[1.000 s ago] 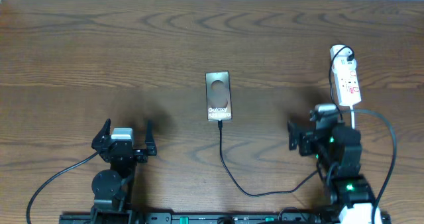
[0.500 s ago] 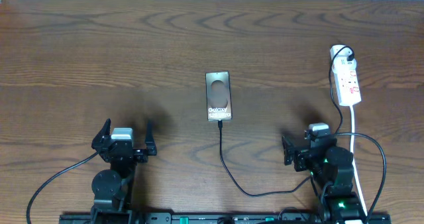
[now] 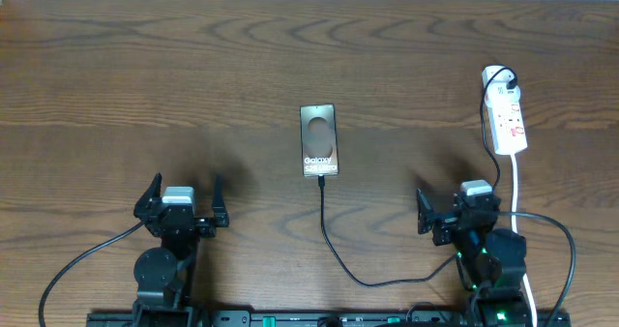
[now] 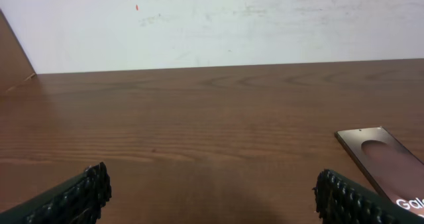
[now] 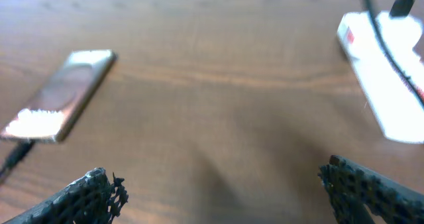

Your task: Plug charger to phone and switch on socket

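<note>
Switching remains, I judge: charger [image 3: 322, 211] meets phone [image 3: 318, 139], so my right gripper [image 3: 459, 197], spread wide and empty like my left gripper [image 3: 186, 184], must reach the socket [image 3: 507, 122] at the tabletop's [image 3: 145, 75] right edge.

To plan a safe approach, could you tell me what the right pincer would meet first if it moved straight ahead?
Probably nothing, as far as shown: the right pincer points between phone and socket, over bare table.

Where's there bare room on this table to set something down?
Bare wood left of the phone, out to the table edge, and between phone and socket. Crowded below the phone, where the charger loops toward the near edge.
</note>
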You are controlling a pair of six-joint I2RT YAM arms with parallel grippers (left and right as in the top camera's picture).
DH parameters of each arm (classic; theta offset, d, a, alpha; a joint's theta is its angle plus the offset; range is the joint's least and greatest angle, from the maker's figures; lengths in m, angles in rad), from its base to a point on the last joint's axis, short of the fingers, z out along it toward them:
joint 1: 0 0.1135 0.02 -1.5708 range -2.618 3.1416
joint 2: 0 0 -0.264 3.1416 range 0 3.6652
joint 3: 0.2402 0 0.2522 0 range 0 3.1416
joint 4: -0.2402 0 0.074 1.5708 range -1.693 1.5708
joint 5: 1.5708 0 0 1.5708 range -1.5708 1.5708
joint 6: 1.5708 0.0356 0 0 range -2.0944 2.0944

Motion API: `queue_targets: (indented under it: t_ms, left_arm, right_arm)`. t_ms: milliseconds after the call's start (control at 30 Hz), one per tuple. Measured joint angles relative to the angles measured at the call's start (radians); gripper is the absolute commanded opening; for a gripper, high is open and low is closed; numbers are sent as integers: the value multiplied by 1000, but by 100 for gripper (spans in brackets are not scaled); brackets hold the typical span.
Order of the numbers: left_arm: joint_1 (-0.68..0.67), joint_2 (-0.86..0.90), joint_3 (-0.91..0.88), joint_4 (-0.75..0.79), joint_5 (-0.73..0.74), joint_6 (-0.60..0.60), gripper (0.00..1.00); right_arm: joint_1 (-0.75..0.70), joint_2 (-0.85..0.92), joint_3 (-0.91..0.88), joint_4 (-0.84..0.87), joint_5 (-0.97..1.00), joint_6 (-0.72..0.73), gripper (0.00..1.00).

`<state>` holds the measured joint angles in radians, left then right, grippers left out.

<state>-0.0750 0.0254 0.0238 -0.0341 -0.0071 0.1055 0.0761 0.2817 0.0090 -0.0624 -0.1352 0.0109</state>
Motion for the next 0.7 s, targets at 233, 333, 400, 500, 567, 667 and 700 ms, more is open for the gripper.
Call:
queue_targets:
  t_ms: [233, 333, 400, 500, 567, 667, 700]
  left_arm:
    - [0, 0, 0, 0, 0, 0, 99]
    - [0, 0, 0, 0, 0, 0, 100]
    - [0, 0, 0, 0, 0, 0, 99]
    - [0, 0, 0, 0, 0, 0, 100]
    - [0, 0, 0, 0, 0, 0, 100]
    - [0, 0, 0, 0, 0, 0, 99]
    - [0, 0, 0, 0, 0, 0, 99]
  right_arm:
    - [0, -210, 0, 0, 0, 0, 99]
    - [0, -266, 0, 5, 0, 0, 99]
    - [0, -266, 0, 1, 0, 0, 99]
    - [0, -266, 0, 0, 0, 0, 99]
    - [0, -266, 0, 0, 0, 0, 99]
    - [0, -266, 0, 0, 0, 0, 99]
    - [0, -266, 0, 0, 0, 0, 99]
